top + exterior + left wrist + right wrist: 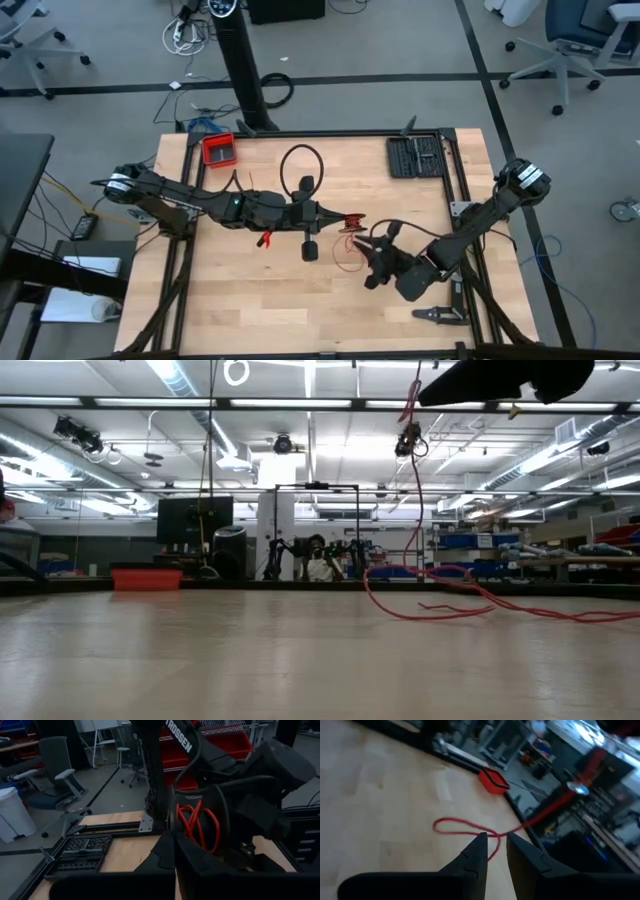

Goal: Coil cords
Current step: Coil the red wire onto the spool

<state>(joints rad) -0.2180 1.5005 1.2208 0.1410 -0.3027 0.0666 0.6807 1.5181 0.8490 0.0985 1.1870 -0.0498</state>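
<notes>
**Cord part-wound on spool, loose tail waiting on table**

Left tool (330,217) is hanging mid-table w/ fingers clamped shut on a small black spool (200,822). In the left wrist view the spool is sitting right at the fingertips, several turns of the red cord (197,825) lying between its flanges. So winding is underway, judged from those turns.

Right tool (495,845) is working just beyond the spool, on the far side from the left arm, well above the table (250,290). Its fingers are standing partly apart; in the right wrist view the cord is passing just ahead of the tips, a loose loop lying on the wood straight in front. Can't tell if the cord is touching the fingers; it doesn't look pinched.

Low view: cord is dropping from the raised spool down to the table, then trailing off in slack curves. High view shows thin red loops between the two tools & a bit below the spool.

Progress est.: part done. Some cord is on the spool; a fair length is lying loose. Left to do: feed the slack round the spool, tuck the end.

Red tray (219,150), black cable loop (301,165) & bit case (414,156) are sitting well behind both tools, not in play.
</notes>
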